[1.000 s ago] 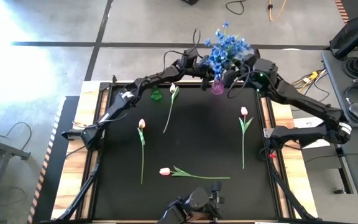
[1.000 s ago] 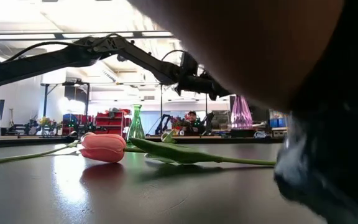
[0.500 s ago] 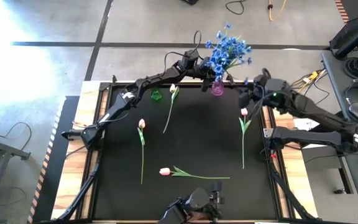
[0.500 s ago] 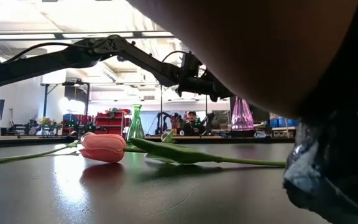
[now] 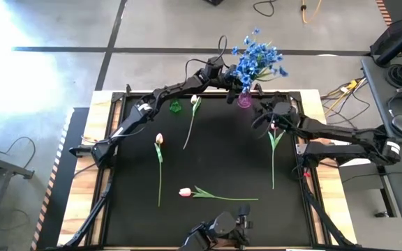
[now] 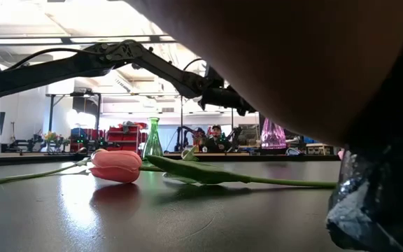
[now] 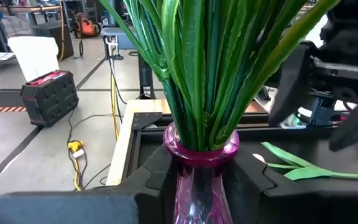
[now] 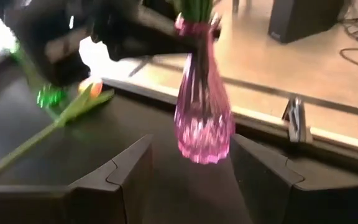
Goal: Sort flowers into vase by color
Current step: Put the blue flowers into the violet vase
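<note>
A pink glass vase (image 5: 244,100) is held up just above the table's far edge with a bunch of blue flowers (image 5: 257,59) in it. My left gripper (image 5: 234,90) is shut on the vase. My right gripper (image 5: 266,116) is open and holds nothing. It hovers near the vase, just above the bloom of the right pink tulip (image 5: 273,127). A white tulip (image 5: 195,102), a second pink tulip (image 5: 159,139) and a third pink tulip (image 5: 185,192) lie flat on the black mat. A small green vase (image 5: 176,107) stands left of the white tulip. My left gripper (image 7: 202,168) has the pink vase's neck (image 7: 199,163), just under the rim, pinched between its two fingers. The fingers come level from the table's left side. The vase stays upright with the green stems (image 7: 197,93) rising out of it.
The black mat (image 5: 222,160) is bordered by wooden table edges. In the low view, a large dark shape close to the camera blocks the picture's right side. Beyond the far edge are floor, cables and workshop gear. A person (image 6: 215,133) sits far behind the table.
My right gripper has drawn back from the blue bunch. It swung toward the table's right side, then toward the near edge and down. It now hangs over the right pink tulip. The blue blossoms have shifted slightly in the vase.
</note>
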Controlling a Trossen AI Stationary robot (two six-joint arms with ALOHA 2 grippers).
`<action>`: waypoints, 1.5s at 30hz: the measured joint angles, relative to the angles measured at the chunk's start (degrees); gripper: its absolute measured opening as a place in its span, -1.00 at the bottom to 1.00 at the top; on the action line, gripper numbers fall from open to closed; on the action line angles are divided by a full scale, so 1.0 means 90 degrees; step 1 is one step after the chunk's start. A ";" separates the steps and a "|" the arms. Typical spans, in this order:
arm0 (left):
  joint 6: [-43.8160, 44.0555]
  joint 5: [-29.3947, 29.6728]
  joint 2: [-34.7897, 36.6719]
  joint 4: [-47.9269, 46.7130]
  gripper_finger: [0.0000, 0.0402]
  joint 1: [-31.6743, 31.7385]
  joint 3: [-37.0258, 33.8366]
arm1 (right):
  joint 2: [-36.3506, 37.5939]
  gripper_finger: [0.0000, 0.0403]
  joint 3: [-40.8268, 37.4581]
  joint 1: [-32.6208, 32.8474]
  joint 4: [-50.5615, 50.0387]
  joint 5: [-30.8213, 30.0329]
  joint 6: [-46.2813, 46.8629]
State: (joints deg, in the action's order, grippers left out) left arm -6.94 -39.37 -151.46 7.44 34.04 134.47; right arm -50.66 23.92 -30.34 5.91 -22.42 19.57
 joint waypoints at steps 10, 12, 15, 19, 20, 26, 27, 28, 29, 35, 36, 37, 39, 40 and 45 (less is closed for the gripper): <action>-0.0019 0.0104 -0.0002 -0.0070 -0.56 -0.0034 -0.0002 | -0.0692 0.00 0.0183 -0.0175 0.0717 -0.0014 -0.0011; -0.0015 0.0102 -0.0002 -0.0098 -0.56 -0.0035 -0.0002 | -0.0735 0.00 0.0397 -0.0222 0.0730 -0.0003 -0.0013; -0.0019 0.0100 -0.0002 -0.0117 -0.56 -0.0053 -0.0002 | -0.0753 0.00 0.0837 -0.0295 0.0693 -0.0014 -0.0195; 0.0050 -0.0082 -0.0002 -0.0126 -0.56 -0.0056 -0.0003 | -0.0688 0.00 0.1570 -0.0485 0.0023 0.0240 -0.0800; 0.0084 -0.0097 -0.0002 -0.0125 -0.56 -0.0056 -0.0003 | -0.0649 0.00 0.1743 -0.0607 -0.0403 0.0490 -0.0864; 0.0435 -0.0624 0.0002 -0.0056 -0.56 -0.0027 0.0036 | -0.0215 0.00 0.2182 -0.1526 -0.2066 0.2576 -0.1020; 0.0488 -0.0700 0.0014 0.0055 -0.56 -0.0016 0.0036 | -0.0141 0.00 0.2171 -0.1654 -0.2059 0.2890 -0.1016; 0.0587 -0.0782 0.0038 0.0124 -0.56 0.0000 0.0036 | -0.0075 0.00 0.2146 -0.1765 -0.2043 0.3142 -0.1009; 0.0713 -0.0891 0.0062 0.0209 -0.56 0.0022 0.0036 | -0.0030 0.00 0.2122 -0.1845 -0.2054 0.3322 -0.0966; 0.1724 -0.1488 0.0140 0.0902 -0.56 0.0120 0.0053 | -0.0137 0.04 0.2082 -0.1924 -0.2152 0.3916 -0.0715; 0.1796 -0.1520 0.0144 0.0953 -0.56 0.0127 0.0053 | -0.0148 0.08 0.2082 -0.1927 -0.2144 0.3998 -0.0670; 0.1850 -0.1552 0.0155 0.0969 -0.56 0.0139 0.0053 | -0.0162 0.12 0.2082 -0.1927 -0.2146 0.4049 -0.0620; 0.1943 -0.1576 0.0189 0.1046 -0.56 0.0158 0.0053 | -0.0184 0.23 0.2082 -0.1927 -0.2153 0.4043 -0.0522; 0.2027 -0.1578 0.0204 0.1057 -0.56 0.0163 0.0053 | -0.0184 0.28 0.2082 -0.1927 -0.2158 0.4035 -0.0529; 0.2158 -0.1717 0.0255 0.1107 -0.56 0.0170 0.0053 | -0.0197 0.50 0.2082 -0.1927 -0.2053 0.3836 -0.0794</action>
State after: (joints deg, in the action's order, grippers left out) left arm 12.48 -54.83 -149.16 17.40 35.57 134.96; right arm -52.43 42.65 -47.68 -12.57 12.10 12.43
